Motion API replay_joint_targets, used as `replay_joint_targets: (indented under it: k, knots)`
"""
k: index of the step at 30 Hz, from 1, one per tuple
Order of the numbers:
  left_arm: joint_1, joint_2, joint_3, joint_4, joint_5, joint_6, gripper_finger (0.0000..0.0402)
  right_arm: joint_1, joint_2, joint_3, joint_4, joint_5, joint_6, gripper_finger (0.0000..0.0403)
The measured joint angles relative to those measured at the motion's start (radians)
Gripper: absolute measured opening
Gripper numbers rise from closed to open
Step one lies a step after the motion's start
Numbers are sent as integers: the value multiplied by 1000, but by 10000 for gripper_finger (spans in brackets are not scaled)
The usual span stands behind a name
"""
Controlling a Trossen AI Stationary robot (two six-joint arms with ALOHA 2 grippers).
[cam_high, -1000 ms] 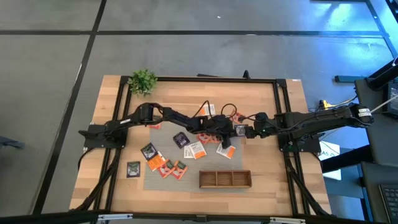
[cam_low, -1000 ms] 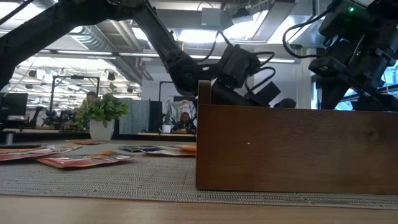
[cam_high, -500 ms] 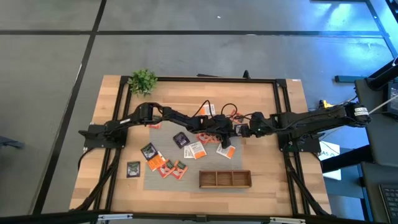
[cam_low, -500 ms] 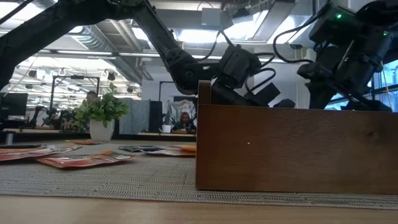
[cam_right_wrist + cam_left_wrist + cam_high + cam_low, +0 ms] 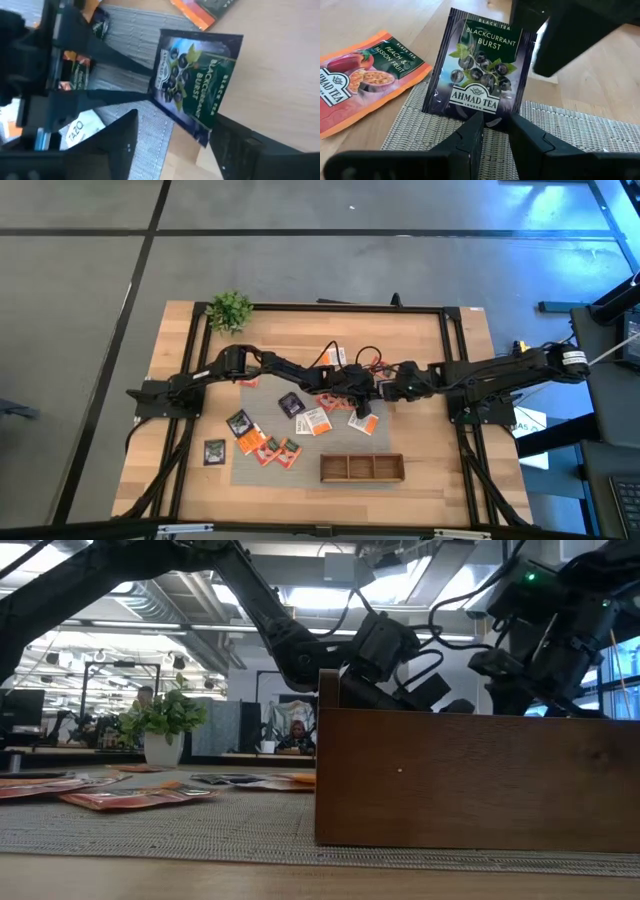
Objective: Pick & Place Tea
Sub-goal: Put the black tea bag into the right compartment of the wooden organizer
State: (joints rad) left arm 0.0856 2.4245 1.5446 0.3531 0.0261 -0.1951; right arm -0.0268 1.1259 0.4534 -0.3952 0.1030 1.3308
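On mat (image 5: 262,472), several red sachets (image 5: 277,452), one three-compartment tray (image 5: 362,468)

The blackcurrant sachet (image 5: 479,70) is smooth, glossy printed foil or paper, as is the orange peach sachet (image 5: 365,75) beside it. The mat (image 5: 600,135) is coarse grey woven cloth, matt, on a pale, smooth wooden table (image 5: 290,330). The tray (image 5: 470,780) is dark, satin-finished wood, and the fingers (image 5: 470,135) are matt black plastic.
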Motion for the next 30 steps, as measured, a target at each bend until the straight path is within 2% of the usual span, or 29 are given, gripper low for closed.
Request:
replay_joint_targets:
  k: [18, 23, 30]
  knots:
    - [0, 1, -2, 1, 0, 0, 88, -36, 17, 0, 2, -3, -49, 44]
    - [6, -9, -3, -13, 6, 45, 88, -36, 17, 0, 1, -6, -82, 10]
    - [46, -127, -8, -150, 56, 83, 88, -36, -20, 14, -14, -11, -178, 8]
